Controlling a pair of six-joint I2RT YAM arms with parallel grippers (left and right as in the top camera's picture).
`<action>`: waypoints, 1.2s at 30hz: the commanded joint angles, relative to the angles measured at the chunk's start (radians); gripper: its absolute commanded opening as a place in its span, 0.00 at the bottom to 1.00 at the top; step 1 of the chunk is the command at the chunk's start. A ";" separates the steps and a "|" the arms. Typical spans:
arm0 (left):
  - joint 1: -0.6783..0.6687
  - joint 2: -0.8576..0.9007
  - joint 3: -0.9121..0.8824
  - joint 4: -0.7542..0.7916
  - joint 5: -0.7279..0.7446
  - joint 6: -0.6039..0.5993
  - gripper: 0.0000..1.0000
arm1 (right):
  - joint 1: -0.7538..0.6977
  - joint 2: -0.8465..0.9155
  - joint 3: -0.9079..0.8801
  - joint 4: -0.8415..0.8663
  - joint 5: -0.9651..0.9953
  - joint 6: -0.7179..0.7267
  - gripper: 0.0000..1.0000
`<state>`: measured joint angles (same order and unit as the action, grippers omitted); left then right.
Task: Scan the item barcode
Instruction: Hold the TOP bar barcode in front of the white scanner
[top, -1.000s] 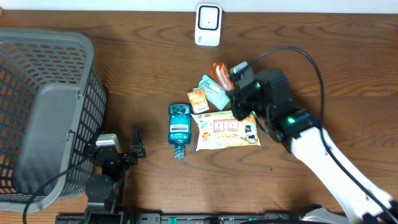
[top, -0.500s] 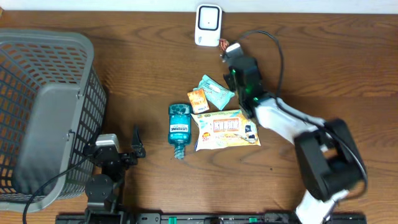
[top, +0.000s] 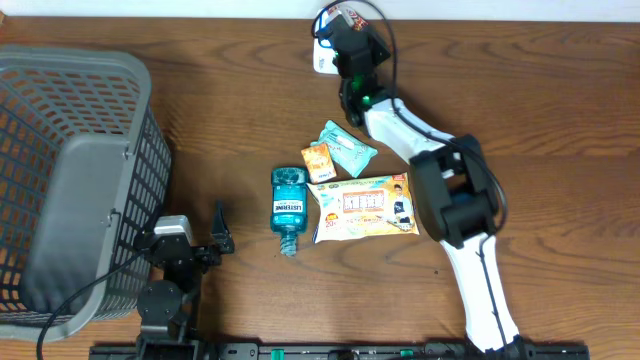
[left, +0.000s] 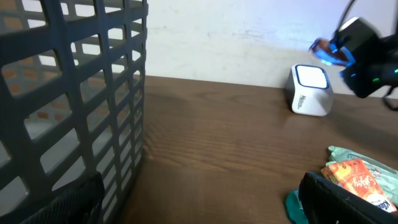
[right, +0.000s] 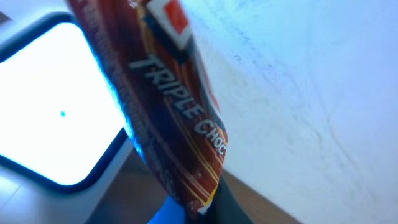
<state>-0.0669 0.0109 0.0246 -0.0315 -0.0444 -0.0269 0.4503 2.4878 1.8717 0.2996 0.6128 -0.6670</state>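
Up at the desk's far edge, right gripper (top: 343, 22) is clamped on the bar (right: 180, 124), holding it just over the scanner (left: 309, 90), long axis slanting across its window. Left gripper (top: 221, 232) sits wide open, well off by the basket (top: 60, 180).

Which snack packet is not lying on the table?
The Triple Choc bar, held by the right gripper before the scanner; the other packets lie flat.

Brown "TRIPLE CHOC" wrapper (right: 180, 124) just before the glowing white scanner (right: 56, 118), pale wall (right: 311, 93) behind.
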 joint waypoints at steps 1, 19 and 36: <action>0.005 -0.007 -0.021 -0.035 -0.024 -0.008 1.00 | 0.008 0.097 0.111 0.005 0.134 -0.152 0.01; 0.005 -0.007 -0.021 -0.035 -0.024 -0.008 1.00 | -0.016 -0.157 0.143 -0.443 0.257 -0.040 0.01; 0.005 -0.007 -0.021 -0.035 -0.024 -0.008 1.00 | -0.643 -0.290 -0.011 -1.042 0.056 0.446 0.01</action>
<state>-0.0669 0.0109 0.0250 -0.0326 -0.0448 -0.0269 -0.1104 2.1910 1.9175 -0.7555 0.7052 -0.3183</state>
